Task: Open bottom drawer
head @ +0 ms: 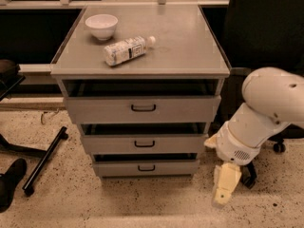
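The bottom drawer (145, 167) is the lowest and narrowest grey front of the three-drawer cabinet, with a small black loop handle (146, 167). A dark gap shows above its front. My gripper (224, 190) hangs low at the right of the cabinet, just above the floor, at about the bottom drawer's height and apart from it. The white arm (266, 113) runs up from it to the right.
A white bowl (101, 25) and a plastic bottle (127, 49) lying on its side rest on the cabinet top (190, 46). The middle drawer (144, 144) and top drawer (143, 108) sit above. A black bar (45, 159) and chair legs lie on the speckled floor at left.
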Motion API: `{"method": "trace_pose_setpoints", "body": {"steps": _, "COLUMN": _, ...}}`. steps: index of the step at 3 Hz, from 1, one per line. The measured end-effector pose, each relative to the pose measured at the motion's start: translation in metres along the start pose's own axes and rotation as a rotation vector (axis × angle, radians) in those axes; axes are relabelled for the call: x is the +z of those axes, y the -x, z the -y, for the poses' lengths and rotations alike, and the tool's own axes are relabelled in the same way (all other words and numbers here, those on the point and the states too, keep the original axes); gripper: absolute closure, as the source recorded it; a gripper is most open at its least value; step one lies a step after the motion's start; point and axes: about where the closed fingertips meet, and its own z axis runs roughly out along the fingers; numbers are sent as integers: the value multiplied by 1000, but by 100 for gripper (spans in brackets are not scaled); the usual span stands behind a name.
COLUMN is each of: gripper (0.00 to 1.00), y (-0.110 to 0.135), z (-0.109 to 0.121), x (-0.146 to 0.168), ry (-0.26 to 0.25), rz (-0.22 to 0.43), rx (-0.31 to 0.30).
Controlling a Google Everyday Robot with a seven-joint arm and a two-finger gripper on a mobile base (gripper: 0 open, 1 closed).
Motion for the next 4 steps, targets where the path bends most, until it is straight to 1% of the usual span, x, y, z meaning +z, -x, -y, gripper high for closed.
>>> {"method": "trace_pose_setpoints", "body": {"steps": 1, "gripper": 0, "y": -8, "z": 24, "x": 66, "ry": 37, "rz": 86, "rx": -68}}
{"method": "trace_pose_setpoints", "body": {"steps": 2, "gripper": 0, "y": -9, "z": 41, "x": 137, "ry": 56, "rz": 241, "rx": -155}}
{"method": "trace_pose_setpoints", "body": {"steps": 3, "gripper": 0, "y": -14, "z": 39, "x": 166, "ry": 97, "rz": 271, "rx": -200}}
{"method": "trace_pose_setpoints", "body": {"steps": 4, "gripper": 0, "y": -14, "z": 39, "x": 166, "ry": 97, "rz": 272, "rx": -200}}
